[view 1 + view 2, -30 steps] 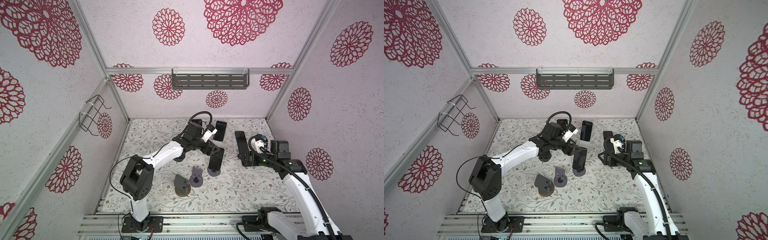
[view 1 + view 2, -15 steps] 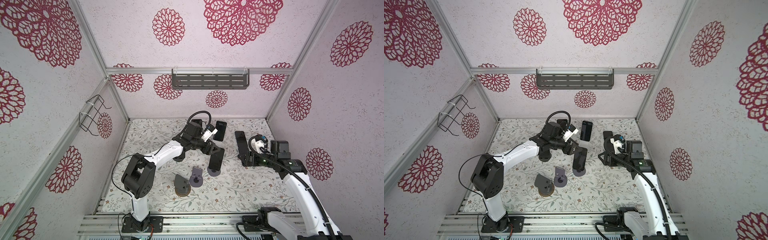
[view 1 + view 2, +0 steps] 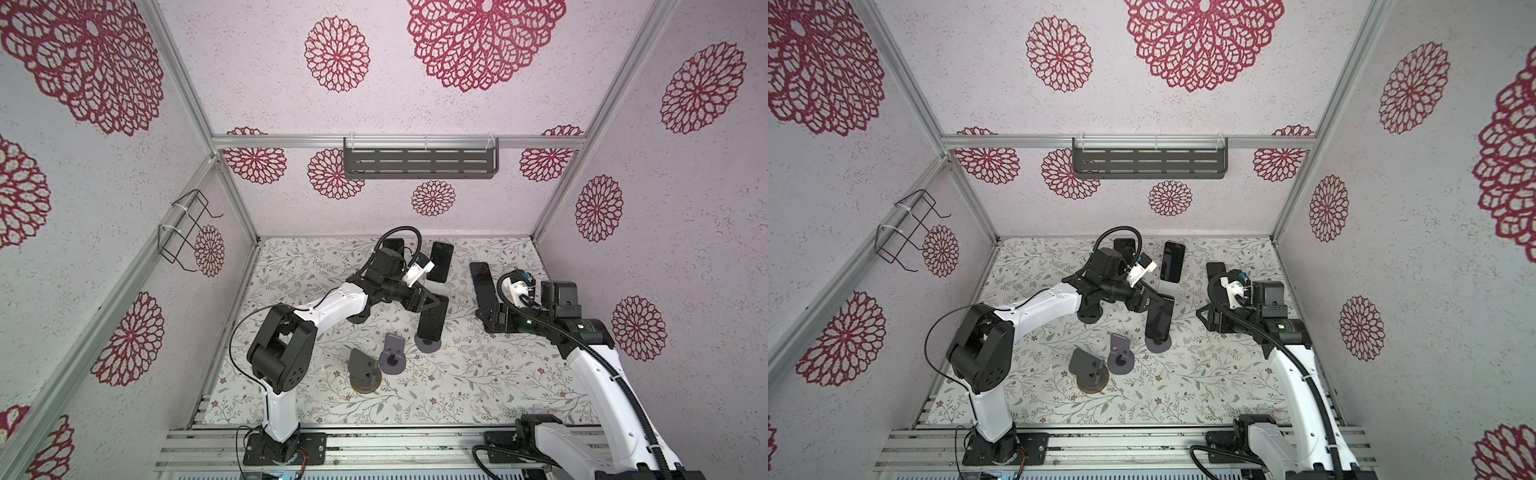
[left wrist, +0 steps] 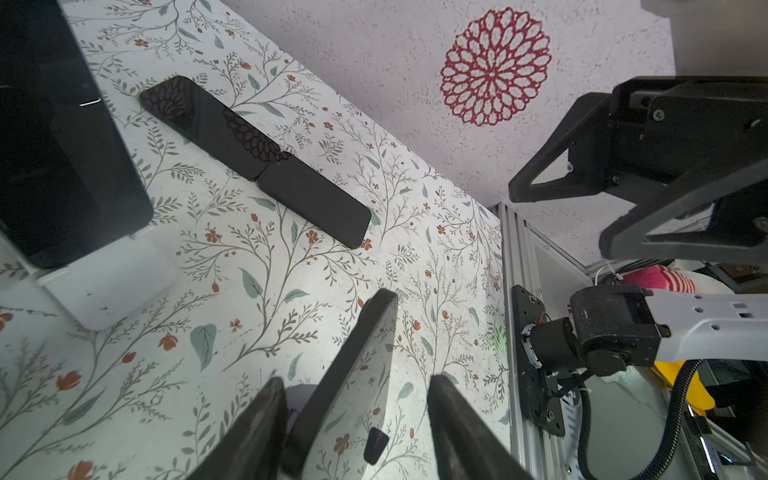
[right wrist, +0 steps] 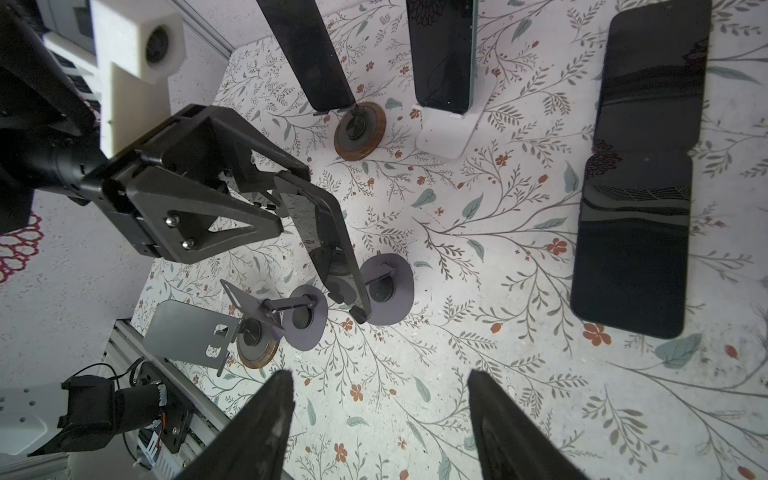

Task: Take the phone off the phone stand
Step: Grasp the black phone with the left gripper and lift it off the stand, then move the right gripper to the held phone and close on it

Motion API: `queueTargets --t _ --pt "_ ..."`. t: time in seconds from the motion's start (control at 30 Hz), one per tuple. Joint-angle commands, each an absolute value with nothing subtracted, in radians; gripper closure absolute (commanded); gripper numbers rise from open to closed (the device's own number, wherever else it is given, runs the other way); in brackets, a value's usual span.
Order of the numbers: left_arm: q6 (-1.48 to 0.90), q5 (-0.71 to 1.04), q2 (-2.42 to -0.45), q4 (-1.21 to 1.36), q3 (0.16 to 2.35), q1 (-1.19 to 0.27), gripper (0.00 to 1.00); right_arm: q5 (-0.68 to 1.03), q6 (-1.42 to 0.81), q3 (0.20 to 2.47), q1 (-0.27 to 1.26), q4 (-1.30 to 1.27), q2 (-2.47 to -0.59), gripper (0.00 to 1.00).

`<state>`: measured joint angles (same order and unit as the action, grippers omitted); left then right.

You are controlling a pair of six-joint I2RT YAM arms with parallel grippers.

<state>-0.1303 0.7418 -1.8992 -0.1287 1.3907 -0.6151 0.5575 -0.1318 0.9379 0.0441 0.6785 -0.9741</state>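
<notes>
Phone leans tilted on the stand, mid-desk. Left fingers straddle the phone's top end, parted: one close against it, a clear gap at the other, no clamp. Right fingers spread wide, empty, hovering right of the stand. Left of the stand: grey stand just beside, wood-based stand next. Flat phones lie right of the stand, farther back.
</notes>
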Motion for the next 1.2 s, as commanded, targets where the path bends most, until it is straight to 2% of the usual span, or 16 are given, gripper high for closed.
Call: queueTargets --t 0.0,0.17,0.43,0.8,0.9,1.17 --pt "-0.118 0.761 -1.916 -0.084 1.378 -0.608 0.53 0.565 -0.119 0.959 0.040 0.683 -0.968 0.30" --pt "-0.121 0.752 -1.914 -0.083 1.377 -0.607 0.67 0.560 -0.119 0.959 0.040 0.683 -0.969 0.30" --pt "-0.128 0.746 -1.902 -0.091 1.381 -0.607 0.84 0.557 -0.118 0.957 0.040 0.681 -0.971 0.30" --pt "-0.180 0.731 -1.879 -0.111 1.410 -0.611 0.97 0.565 -0.121 0.966 0.041 0.678 -0.967 0.30" --pt "-0.219 0.726 -1.859 -0.124 1.426 -0.612 0.99 0.523 -0.135 0.974 0.045 0.662 -0.948 0.31" --pt "-0.320 0.689 -1.811 -0.151 1.467 -0.612 1.00 0.421 -0.160 1.011 0.129 0.649 -0.935 0.30"
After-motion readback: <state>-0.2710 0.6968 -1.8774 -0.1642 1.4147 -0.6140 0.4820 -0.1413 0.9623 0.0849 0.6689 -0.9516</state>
